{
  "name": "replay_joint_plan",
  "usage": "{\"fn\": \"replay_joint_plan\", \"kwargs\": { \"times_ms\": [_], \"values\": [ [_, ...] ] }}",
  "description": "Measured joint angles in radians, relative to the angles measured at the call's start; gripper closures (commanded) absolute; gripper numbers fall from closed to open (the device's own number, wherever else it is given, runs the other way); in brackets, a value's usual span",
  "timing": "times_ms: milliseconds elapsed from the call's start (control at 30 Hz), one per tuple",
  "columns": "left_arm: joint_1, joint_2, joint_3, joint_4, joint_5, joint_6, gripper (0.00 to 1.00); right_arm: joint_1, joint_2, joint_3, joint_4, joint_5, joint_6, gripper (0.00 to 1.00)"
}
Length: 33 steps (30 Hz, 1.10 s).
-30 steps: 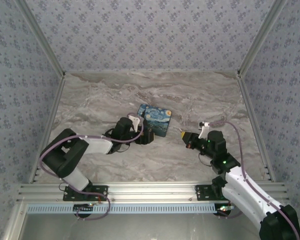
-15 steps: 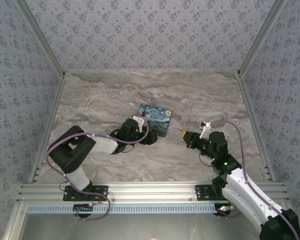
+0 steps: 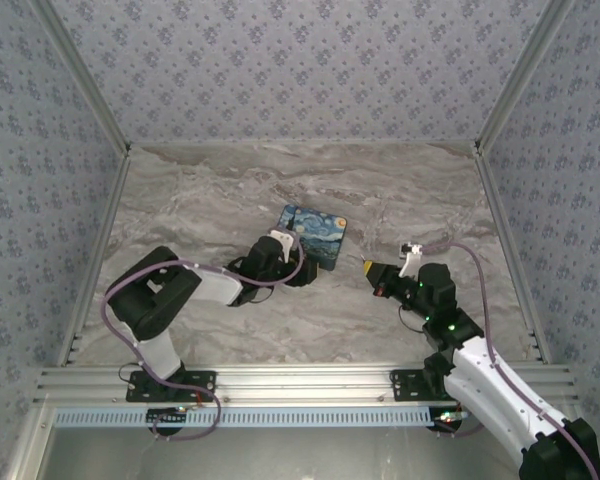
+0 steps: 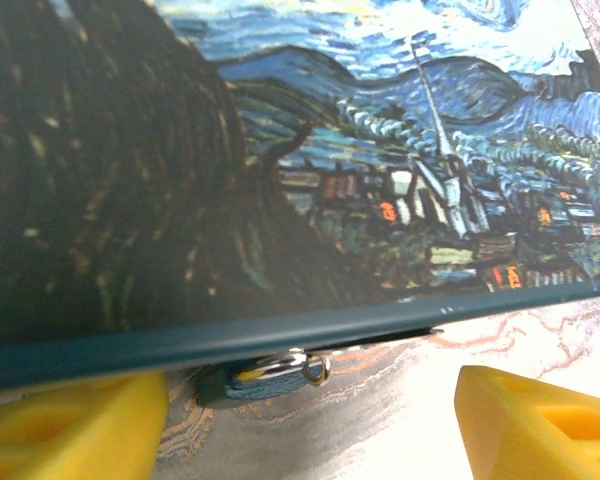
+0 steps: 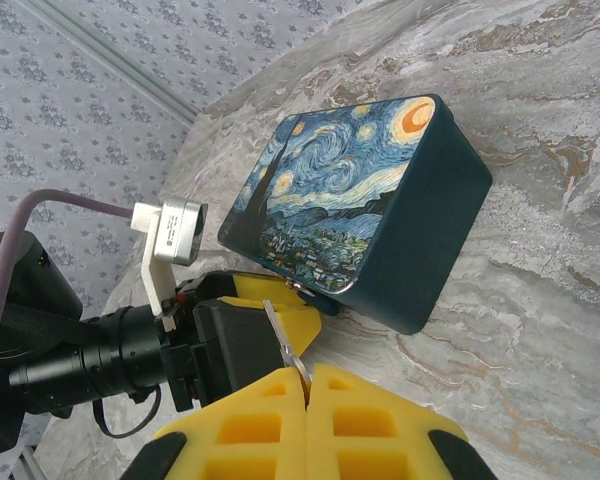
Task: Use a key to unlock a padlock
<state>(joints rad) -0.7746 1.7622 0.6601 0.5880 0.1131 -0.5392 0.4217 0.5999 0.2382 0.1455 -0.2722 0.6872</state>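
Observation:
The padlock [image 4: 263, 381], small and teal-blue with a silvery shackle, hangs from the latch on the front side of the Starry Night box [image 4: 380, 200]. My left gripper [image 4: 310, 425] is open, with one yellow fingertip on each side of the padlock and neither touching it. From above, the left gripper [image 3: 302, 270] is at the box's near side. My right gripper [image 5: 305, 385] is shut on the key [image 5: 283, 338], whose silver blade points toward the box [image 5: 360, 190] and the padlock [image 5: 325, 303]. The right gripper [image 3: 372, 270] hovers a short way right of the box [image 3: 315, 232].
The marble table [image 3: 410, 190] is enclosed by patterned walls on the left, back and right. A metal rail [image 3: 300, 382] runs along the near edge by the arm bases. A purple cable [image 3: 470, 255] loops beside the right arm.
The left arm has pushed forward and to the right against the box's near side, and the box has shifted slightly right. The right gripper with the key has barely moved.

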Motion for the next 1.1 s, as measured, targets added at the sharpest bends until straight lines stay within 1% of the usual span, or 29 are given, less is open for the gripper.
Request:
{"fn": "replay_joint_plan", "kwargs": {
  "times_ms": [200, 367, 533, 700, 933, 1100],
  "values": [
    [-0.006, 0.018, 0.007, 0.016, -0.017, 0.004, 0.34, 0.000, 0.000, 0.000, 0.000, 0.000, 0.000, 0.99],
    [-0.020, 0.033, 0.021, 0.022, -0.038, 0.007, 0.35, 0.000, 0.000, 0.000, 0.000, 0.000, -0.002, 0.99],
    [-0.038, 0.041, 0.027, 0.024, -0.058, 0.006, 0.39, 0.000, 0.000, 0.000, 0.000, 0.000, -0.007, 0.99],
    [-0.056, 0.042, 0.027, 0.023, -0.064, 0.003, 0.42, 0.000, 0.000, 0.000, 0.000, 0.000, -0.007, 0.99],
    [-0.059, 0.048, 0.031, 0.023, -0.086, -0.014, 0.45, 0.000, 0.000, 0.000, 0.000, 0.000, -0.007, 0.99],
    [-0.062, 0.056, 0.031, 0.034, -0.113, -0.035, 0.52, 0.000, 0.000, 0.000, 0.000, 0.000, -0.007, 0.99]
  ]
}}
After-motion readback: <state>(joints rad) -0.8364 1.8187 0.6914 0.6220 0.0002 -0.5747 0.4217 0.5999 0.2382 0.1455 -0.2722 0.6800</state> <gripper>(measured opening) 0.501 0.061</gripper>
